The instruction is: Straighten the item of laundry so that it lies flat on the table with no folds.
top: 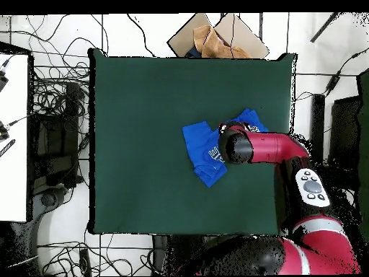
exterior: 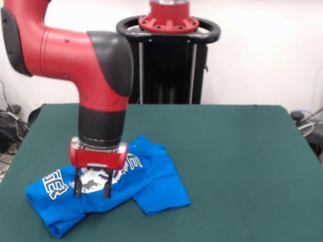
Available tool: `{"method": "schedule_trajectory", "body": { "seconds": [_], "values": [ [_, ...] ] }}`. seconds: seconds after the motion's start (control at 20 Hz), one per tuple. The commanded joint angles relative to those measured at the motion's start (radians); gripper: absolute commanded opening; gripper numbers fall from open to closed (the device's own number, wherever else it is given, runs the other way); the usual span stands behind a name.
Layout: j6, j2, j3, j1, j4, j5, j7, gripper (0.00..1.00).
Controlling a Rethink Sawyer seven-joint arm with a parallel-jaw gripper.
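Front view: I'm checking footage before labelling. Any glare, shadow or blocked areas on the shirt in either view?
Front view: even light, no glare on the shirt; the gripper, fingers apart, and its faint shadow cover part of the print. Overhead view: the arm hides the shirt's middle; the table looks evenly lit.

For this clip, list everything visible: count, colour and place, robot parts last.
T-shirt: one, bright blue with white print and pale lettering, crumpled and folded on the table, in the front view at its near left.
Table: one, dark green cloth cover, fills most of both views.
Cardboard: brown pieces on the floor beyond the table's top edge in the overhead view.
Cables: many, dark, on the floor around the table.
Arm: one, red and black, reaching down over the T-shirt.
Claw: one, black fingers open, tips at the T-shirt's print.
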Motion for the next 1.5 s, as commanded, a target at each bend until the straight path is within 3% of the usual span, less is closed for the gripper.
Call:
{"method": "schedule_trajectory", "body": {
  "seconds": [0.05,0.3,0.7,1.0,1.15,1.5],
  "values": [
    [0.208,-0.118,-0.002,0.088,0.072,0.120,0.144,1.00],
    [0.285,-0.167,0.023,0.092,0.152,0.187,0.120,1.00],
    [0.141,-0.147,-0.006,0.098,0.305,0.166,0.150,1.00],
    [0.040,-0.115,0.012,0.053,0.426,0.119,0.112,1.00],
    [0.001,-0.074,0.024,0.030,0.458,0.105,0.094,1.00],
    [0.018,-0.077,-0.042,0.074,0.450,0.090,0.089,1.00]
  ]
}}
